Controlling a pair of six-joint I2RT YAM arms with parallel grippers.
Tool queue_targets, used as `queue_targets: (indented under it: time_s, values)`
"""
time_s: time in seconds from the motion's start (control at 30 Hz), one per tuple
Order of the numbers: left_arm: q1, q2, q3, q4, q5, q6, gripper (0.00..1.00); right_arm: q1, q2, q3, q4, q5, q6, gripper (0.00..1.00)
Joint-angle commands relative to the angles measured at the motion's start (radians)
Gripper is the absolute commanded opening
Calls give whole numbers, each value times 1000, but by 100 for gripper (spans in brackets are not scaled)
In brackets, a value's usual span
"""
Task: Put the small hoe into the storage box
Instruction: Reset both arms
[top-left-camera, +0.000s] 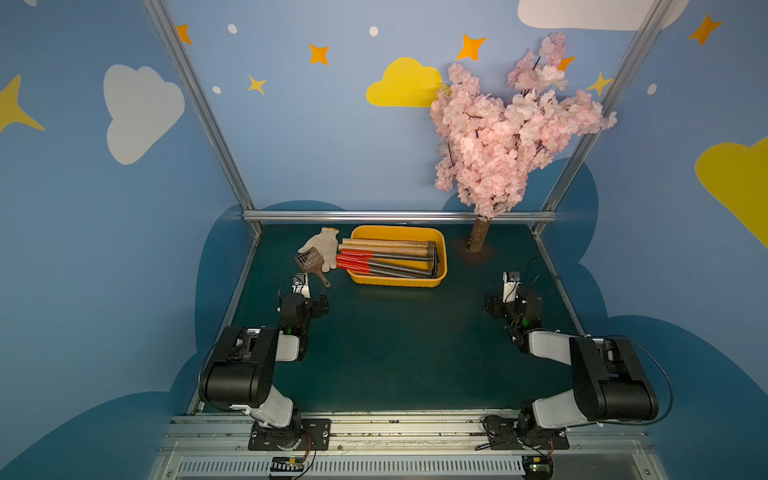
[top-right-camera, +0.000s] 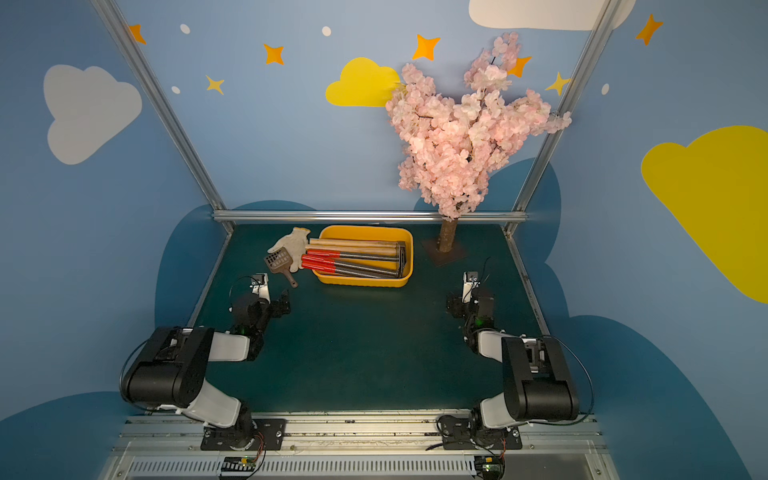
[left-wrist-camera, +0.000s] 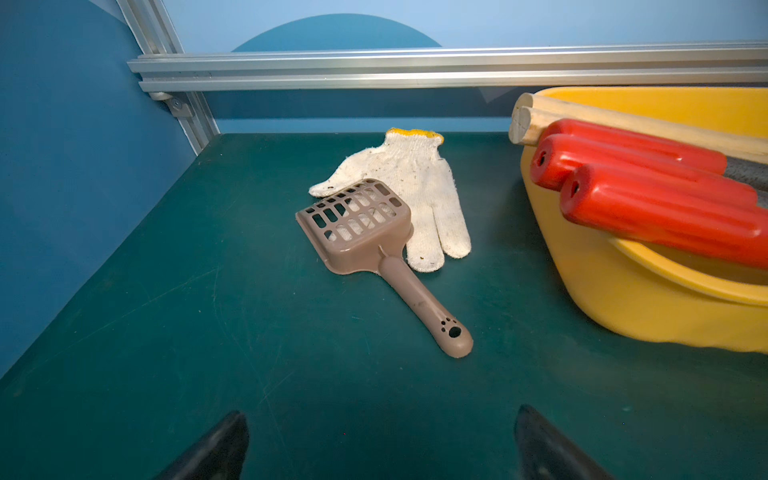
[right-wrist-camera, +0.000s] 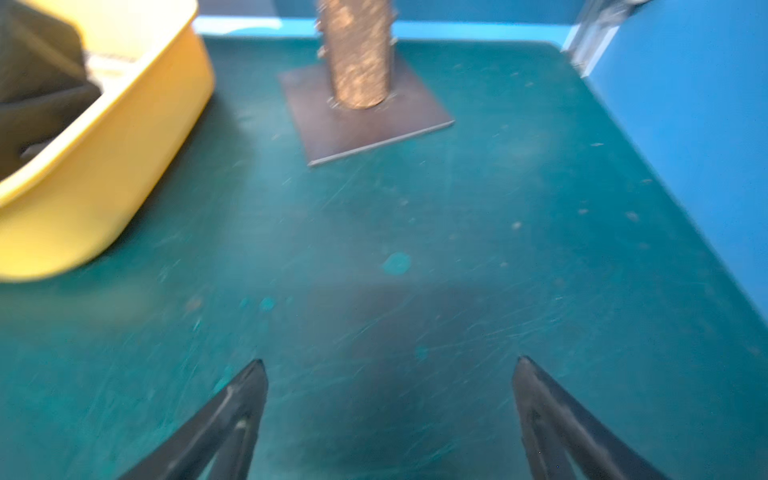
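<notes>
Both top views alone show the storage box (top-left-camera: 395, 279) whole.

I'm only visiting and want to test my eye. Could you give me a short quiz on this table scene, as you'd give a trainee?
1. True or false: the brown slotted scoop lies partly on the white knit glove.
2. How many red-gripped handles stick out over the rim of the yellow storage box? A) one B) three C) five
3. Fill in: the left tool and the right tool are both ____ and hold nothing.
Key: 1 true; 2 B; 3 open.
</notes>
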Motion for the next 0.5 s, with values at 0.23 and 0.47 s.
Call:
queue_targets:
  time_s: [0.23, 0.47]
  values:
    - [3, 1, 7, 18, 7, -3, 100, -5, 2, 42, -34, 34, 22, 91]
    - [4, 0, 7, 18, 7, -3, 100, 10, 0, 37, -26, 32, 4, 91]
